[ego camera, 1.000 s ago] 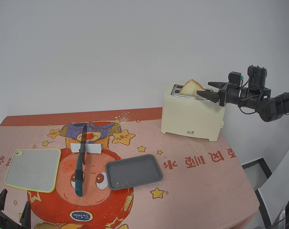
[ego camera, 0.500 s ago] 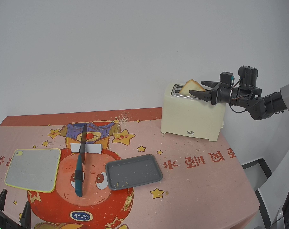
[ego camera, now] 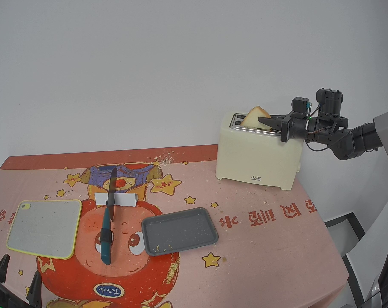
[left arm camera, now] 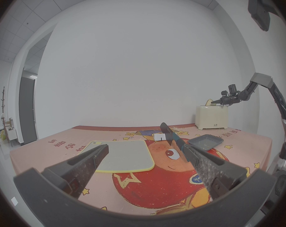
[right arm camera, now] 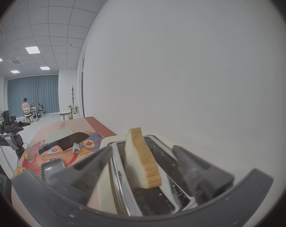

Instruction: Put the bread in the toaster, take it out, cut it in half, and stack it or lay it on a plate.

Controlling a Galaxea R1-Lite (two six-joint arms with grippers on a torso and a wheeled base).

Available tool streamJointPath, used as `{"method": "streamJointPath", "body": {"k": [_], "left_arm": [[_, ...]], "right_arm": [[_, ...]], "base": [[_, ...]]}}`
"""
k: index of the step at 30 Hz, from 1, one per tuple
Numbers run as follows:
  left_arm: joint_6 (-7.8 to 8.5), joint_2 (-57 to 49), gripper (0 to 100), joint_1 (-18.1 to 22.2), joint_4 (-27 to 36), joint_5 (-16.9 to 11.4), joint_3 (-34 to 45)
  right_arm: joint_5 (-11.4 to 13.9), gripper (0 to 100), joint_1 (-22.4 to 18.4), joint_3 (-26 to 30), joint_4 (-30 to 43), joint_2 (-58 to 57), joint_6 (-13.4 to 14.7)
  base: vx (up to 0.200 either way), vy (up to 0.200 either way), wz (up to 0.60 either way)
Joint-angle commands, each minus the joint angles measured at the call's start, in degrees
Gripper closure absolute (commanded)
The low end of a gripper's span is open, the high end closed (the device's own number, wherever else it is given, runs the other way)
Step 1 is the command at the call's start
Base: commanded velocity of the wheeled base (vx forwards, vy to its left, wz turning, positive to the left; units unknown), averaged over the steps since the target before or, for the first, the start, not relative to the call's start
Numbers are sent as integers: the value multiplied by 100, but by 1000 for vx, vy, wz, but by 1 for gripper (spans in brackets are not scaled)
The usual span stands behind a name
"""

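Note:
A slice of bread point(ego camera: 254, 116) stands tilted in a slot of the cream toaster point(ego camera: 256, 152) at the table's far right, its upper part sticking out. My right gripper point(ego camera: 263, 121) is level with the toaster's top and closing. In the right wrist view the bread point(right arm camera: 140, 161) stands between the two fingers point(right arm camera: 83, 171), and I see a gap on each side. A teal-handled knife point(ego camera: 106, 232) lies beside the green-edged cutting board point(ego camera: 44, 227). The grey plate point(ego camera: 179, 230) sits mid-table. My left gripper point(ego camera: 21, 267) hangs open at the near left, holding nothing.
A white paper scrap point(ego camera: 122, 199) lies under the knife blade. Crumbs are scattered on the cartoon tablecloth point(ego camera: 262, 244). The wall stands right behind the toaster, and the table's right edge is just past it. The left wrist view shows the board point(left arm camera: 121, 155) ahead of my left gripper point(left arm camera: 145, 147).
My right gripper has moved left along the toaster's top, so its fingers now straddle the bread. The bread, knife, board, plate and left gripper have not moved.

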Motion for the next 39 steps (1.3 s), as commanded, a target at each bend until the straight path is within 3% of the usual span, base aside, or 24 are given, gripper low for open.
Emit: {"method": "streamJointPath", "body": {"k": [1, 17, 22, 26, 30, 35, 36, 37, 39], "left_arm": [[-1, 5, 0, 0, -1, 2, 101], [-1, 5, 0, 0, -1, 2, 101], [-1, 5, 0, 0, -1, 2, 101], [-1, 5, 0, 0, -1, 2, 101], [-1, 5, 0, 0, -1, 2, 101], [-1, 5, 0, 0, -1, 2, 101], [-1, 5, 0, 0, -1, 2, 101], [-1, 5, 0, 0, -1, 2, 101], [-1, 5, 0, 0, -1, 2, 101]], "right_arm": [[3, 100, 11, 22, -10, -62, -13], [21, 100, -6, 321, 8, -1135, 31], [-23, 100, 169, 576, 17, -1732, 102], [-120, 100, 389, 760, 25, -2277, 603], [-393, 100, 670, 1173, 17, -2778, 1104], [-753, 100, 864, 2184, -10, -3332, 1587], [-753, 100, 864, 2184, -10, -3332, 1587], [-841, 100, 969, 2703, -71, -3508, 1771], [-911, 100, 1057, 3116, -98, -3622, 1947]], "base": [[0, 0, 0], [0, 0, 0], [0, 0, 0], [0, 0, 0], [0, 0, 0], [0, 0, 0], [0, 0, 0], [0, 0, 0], [0, 0, 0]]}}
